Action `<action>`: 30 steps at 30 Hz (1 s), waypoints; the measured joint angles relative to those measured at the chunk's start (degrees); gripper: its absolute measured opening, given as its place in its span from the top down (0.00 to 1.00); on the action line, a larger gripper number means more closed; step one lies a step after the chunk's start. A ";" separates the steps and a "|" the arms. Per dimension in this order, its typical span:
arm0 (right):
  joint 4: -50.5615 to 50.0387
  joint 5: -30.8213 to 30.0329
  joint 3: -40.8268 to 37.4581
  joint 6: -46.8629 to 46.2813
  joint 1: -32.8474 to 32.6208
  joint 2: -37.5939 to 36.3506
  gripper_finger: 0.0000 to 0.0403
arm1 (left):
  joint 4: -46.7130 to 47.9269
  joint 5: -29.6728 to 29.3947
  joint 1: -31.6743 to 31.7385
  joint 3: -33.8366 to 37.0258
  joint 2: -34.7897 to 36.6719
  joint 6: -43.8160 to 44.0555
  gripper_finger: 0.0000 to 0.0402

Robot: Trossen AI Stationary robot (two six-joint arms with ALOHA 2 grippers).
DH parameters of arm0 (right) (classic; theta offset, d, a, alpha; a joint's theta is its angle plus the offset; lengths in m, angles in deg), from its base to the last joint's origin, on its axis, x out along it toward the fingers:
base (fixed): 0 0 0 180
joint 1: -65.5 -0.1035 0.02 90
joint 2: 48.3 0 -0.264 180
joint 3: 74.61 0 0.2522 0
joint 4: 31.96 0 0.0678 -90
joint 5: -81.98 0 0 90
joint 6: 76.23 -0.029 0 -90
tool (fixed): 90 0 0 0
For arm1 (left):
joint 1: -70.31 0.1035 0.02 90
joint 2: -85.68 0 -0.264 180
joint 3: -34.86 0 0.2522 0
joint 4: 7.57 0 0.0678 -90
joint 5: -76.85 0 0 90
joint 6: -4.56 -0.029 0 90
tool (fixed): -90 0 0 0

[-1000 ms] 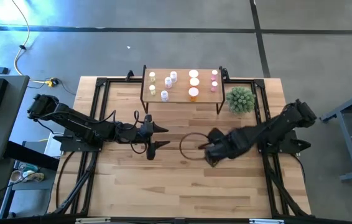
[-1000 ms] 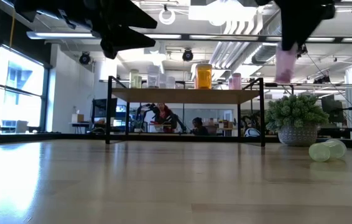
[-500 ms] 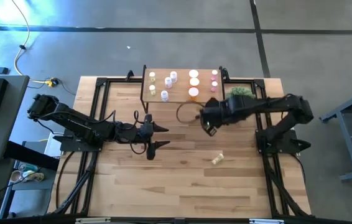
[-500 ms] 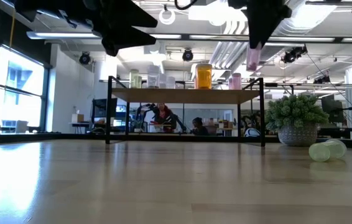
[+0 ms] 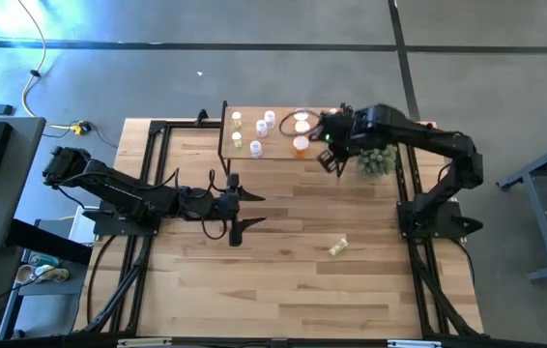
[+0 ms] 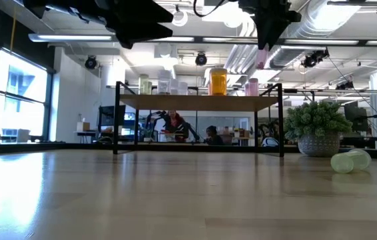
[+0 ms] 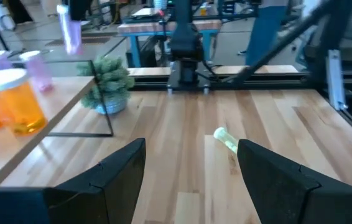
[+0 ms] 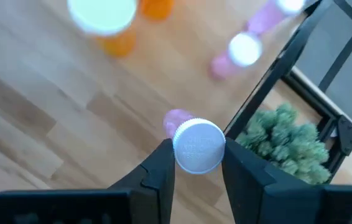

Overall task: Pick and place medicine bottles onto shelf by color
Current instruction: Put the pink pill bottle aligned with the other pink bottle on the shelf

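Right gripper (image 8: 194,163) is closed on a pink bottle (image 8: 196,144), holding it in the air above the shelf (image 5: 278,145) near its plant-side end, close to two pink bottles (image 8: 241,53) standing there, while left gripper (image 7: 189,165) hangs wide apart over mid-table, a yellow-green bottle (image 7: 225,139) lying beyond it.

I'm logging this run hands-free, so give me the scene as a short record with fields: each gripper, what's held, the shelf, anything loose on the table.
right gripper: shut on pink bottle, above the shelf's plant-side end
left gripper: open, empty, waiting over mid-table
shelf: holds orange, pink, pale and yellow-green bottles
loose: yellow-green bottle lying on its side on the table
plant: beside the shelf
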 joint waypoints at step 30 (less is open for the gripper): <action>-2.25 5.96 3.92 8.37 8.69 9.55 0.75 | 0.33 5.05 12.46 -0.02 0.00 2.92 0.39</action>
